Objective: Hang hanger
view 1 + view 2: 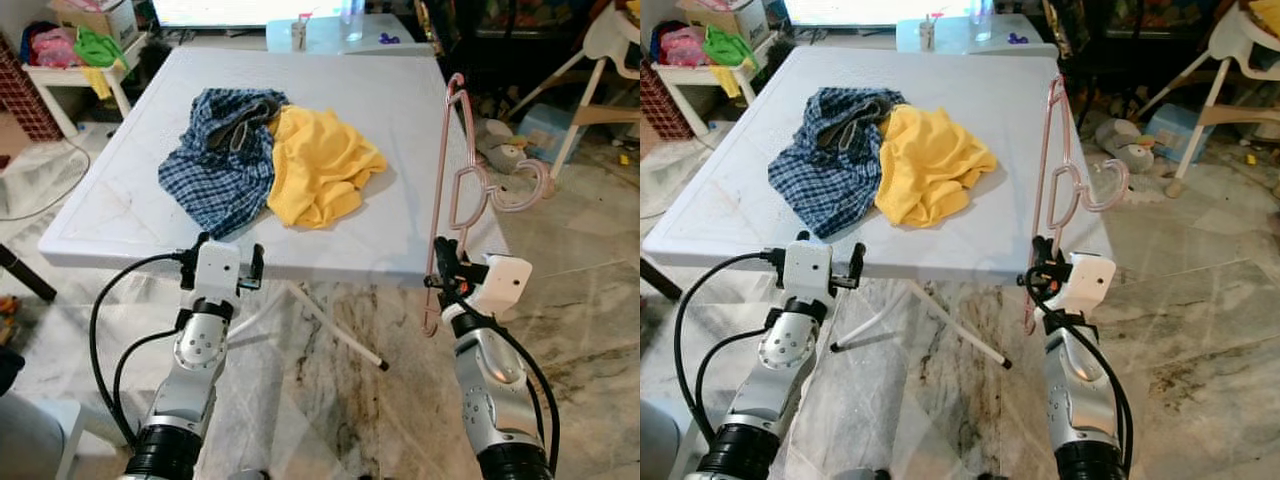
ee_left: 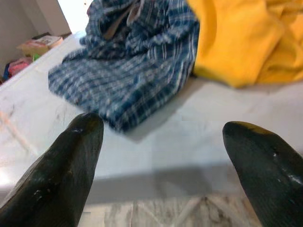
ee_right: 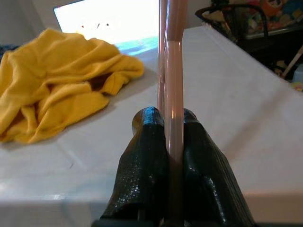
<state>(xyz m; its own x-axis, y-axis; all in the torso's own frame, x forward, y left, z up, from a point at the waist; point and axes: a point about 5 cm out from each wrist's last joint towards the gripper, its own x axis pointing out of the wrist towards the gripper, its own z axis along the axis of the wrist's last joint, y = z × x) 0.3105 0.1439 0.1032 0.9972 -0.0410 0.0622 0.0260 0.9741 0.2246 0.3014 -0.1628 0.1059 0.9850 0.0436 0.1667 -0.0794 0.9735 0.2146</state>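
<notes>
At the near right edge of the white surface (image 1: 400,130), your right claw (image 1: 446,268) pinches a pink hanger (image 1: 445,190), holding it upright with its hook pointing right. Your left claw (image 1: 222,262) hovers spread at the near left edge, before a plaid shirt (image 1: 220,160) and yellow garment (image 1: 315,165).

We see the white plastic worktop (image 1: 130,215) bare along its near edge and right side, so a claw could pass there. The crumpled blue plaid shirt (image 1: 220,160) and yellow cloth garment (image 1: 315,165), touching each other, block the middle. Small bottles (image 1: 300,32) stand on a separate light-blue table beyond.
</notes>
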